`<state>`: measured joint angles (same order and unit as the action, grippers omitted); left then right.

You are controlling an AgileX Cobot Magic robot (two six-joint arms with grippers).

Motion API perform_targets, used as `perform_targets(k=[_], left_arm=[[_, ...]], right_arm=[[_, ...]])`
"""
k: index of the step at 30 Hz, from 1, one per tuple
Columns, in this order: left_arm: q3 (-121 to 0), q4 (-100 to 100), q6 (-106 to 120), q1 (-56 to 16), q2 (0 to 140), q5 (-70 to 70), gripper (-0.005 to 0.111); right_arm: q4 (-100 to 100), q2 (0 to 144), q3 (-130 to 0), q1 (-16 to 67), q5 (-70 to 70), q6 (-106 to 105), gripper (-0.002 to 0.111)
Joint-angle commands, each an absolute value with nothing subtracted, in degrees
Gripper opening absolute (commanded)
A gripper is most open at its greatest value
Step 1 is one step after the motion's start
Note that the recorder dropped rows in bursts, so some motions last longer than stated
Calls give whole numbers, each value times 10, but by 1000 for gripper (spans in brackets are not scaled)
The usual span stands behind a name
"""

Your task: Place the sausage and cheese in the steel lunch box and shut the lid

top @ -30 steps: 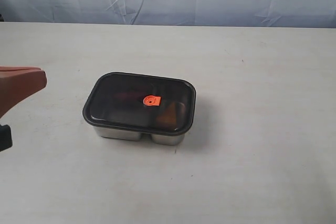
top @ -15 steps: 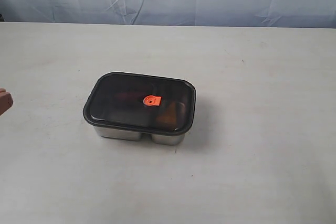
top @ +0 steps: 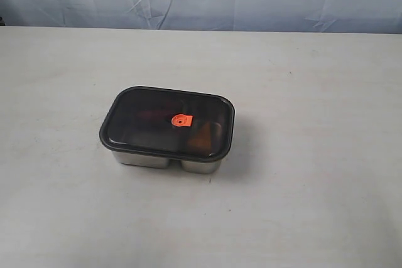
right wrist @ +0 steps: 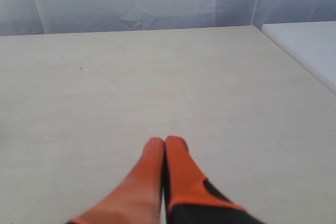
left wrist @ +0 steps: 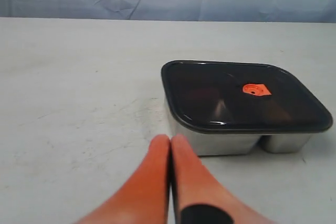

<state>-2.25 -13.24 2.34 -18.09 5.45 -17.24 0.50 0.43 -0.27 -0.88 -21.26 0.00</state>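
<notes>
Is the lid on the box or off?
On: the dark translucent plastic lid covers the shiny rectangular steel lunch box, edge to edge.

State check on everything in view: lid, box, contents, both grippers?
lid: seated on the box, closed.
steel lunch box: upright on the table, covered.
cheese: dim orange shape under the lid, smaller compartment.
sausage: too dim through the lid to tell.
left gripper: shut, empty, short of the box.
right gripper: shut, empty, over bare table.

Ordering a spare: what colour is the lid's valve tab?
Orange valve tab; clearest in the left wrist view.
</notes>
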Motion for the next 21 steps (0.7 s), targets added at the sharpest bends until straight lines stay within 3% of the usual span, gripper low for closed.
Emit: perform_targets(k=[1, 8, 21], left_arm=[[-3, -130, 0, -138, 18, -171, 0], [0, -126, -14, -98, 0, -167, 0], [0, -91, -14, -96, 0, -159, 0]], right_arm=[[7, 0, 0, -13, -208, 0, 0], [5, 0, 0, -13, -208, 0, 0], [5, 0, 0, -13, -208, 0, 0]])
